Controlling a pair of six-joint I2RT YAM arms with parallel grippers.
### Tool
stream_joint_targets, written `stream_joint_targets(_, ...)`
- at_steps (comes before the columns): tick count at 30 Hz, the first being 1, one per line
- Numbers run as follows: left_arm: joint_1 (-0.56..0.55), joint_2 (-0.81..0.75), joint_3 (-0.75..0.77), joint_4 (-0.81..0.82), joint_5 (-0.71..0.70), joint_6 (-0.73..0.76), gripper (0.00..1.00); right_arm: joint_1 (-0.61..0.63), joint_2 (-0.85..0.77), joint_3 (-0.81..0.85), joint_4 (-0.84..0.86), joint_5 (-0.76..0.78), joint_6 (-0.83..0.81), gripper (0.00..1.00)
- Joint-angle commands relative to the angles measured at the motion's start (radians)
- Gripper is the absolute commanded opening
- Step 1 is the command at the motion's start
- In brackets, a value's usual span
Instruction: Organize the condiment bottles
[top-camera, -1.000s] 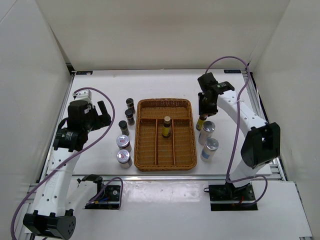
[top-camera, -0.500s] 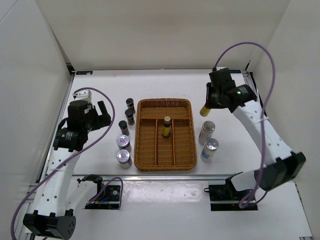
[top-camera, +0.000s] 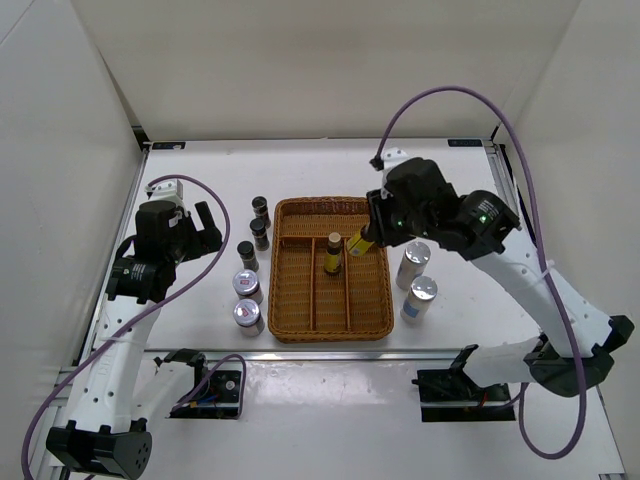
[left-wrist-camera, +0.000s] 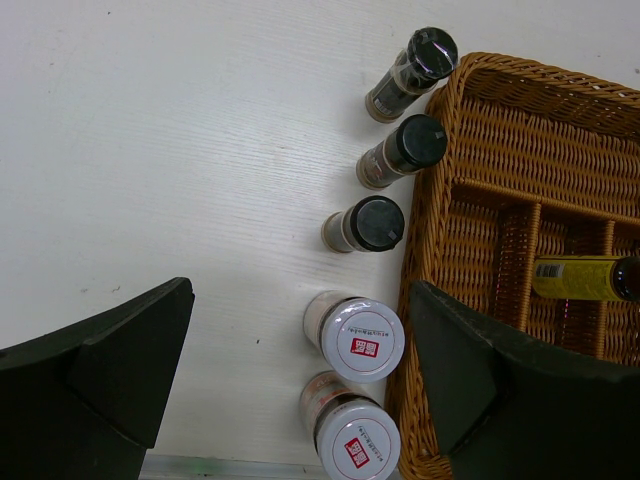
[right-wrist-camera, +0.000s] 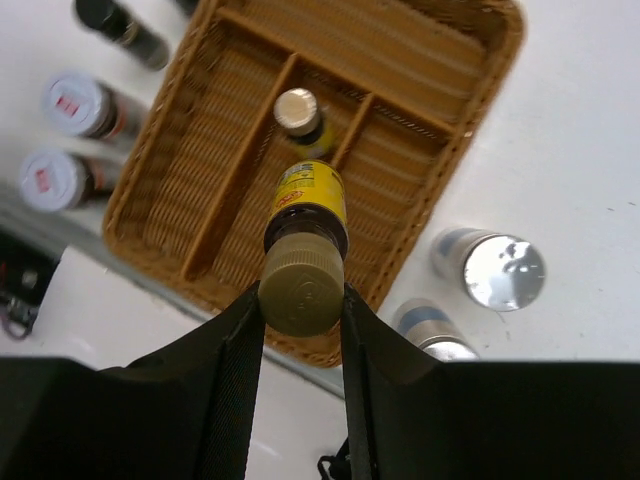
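Observation:
My right gripper (top-camera: 372, 232) is shut on a slim amber yellow-labelled bottle (top-camera: 361, 241) and holds it by the cap above the right part of the wicker basket (top-camera: 300, 325). In the right wrist view the gripper (right-wrist-camera: 302, 300) pinches the cap of this bottle (right-wrist-camera: 310, 195). A second amber bottle (top-camera: 332, 255) stands in the basket's middle compartment. Three black-capped jars (top-camera: 260, 232) and two silver-lidded jars (top-camera: 248, 300) stand left of the basket. Two silvery cylinders (top-camera: 415, 280) stand to its right. My left gripper (top-camera: 205, 228) is open and empty, above the table left of the jars (left-wrist-camera: 360, 337).
The basket (left-wrist-camera: 440, 180) has a long back compartment and three lengthwise ones. White walls enclose the table on the left, back and right. The table's near edge runs just below the basket and the front silver-lidded jar (left-wrist-camera: 357, 440).
My right arm lifted the amber bottle from the table right of the basket and carried it left, over the basket. The left arm has not moved.

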Motion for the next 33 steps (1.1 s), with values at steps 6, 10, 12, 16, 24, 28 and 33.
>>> stream_joint_targets(6, -0.004, -0.016, -0.007, 0.0, 0.001, -0.002, 1.0, 0.142, -0.076, -0.105, 0.075, -0.01, 0.065, 0.01)
stream_joint_targets(10, -0.004, -0.016, -0.007, 0.0, 0.001, -0.002, 1.0, 0.171, -0.064, -0.229, 0.179, -0.024, 0.099, 0.01)
stream_joint_targets(12, -0.004, -0.016, -0.007, 0.0, 0.001, -0.002, 1.0, 0.196, -0.052, -0.289, 0.235, -0.006, 0.114, 0.01)
stream_joint_targets(16, -0.004, -0.016, -0.007, 0.0, 0.001, -0.002, 1.0, 0.196, -0.009, -0.366, 0.325, 0.008, 0.137, 0.01)
stream_joint_targets(24, -0.004, -0.016, -0.007, 0.0, 0.01, -0.002, 1.0, 0.217, 0.096, -0.375, 0.364, 0.04, 0.146, 0.01)
stream_joint_targets(28, -0.004, -0.016, -0.007, 0.0, 0.01, -0.002, 1.0, 0.228, 0.157, -0.366, 0.341, 0.094, 0.165, 0.01)
stream_joint_targets(33, -0.004, -0.016, -0.007, 0.0, 0.01, -0.002, 1.0, 0.228, 0.217, -0.346, 0.341, 0.103, 0.174, 0.01)
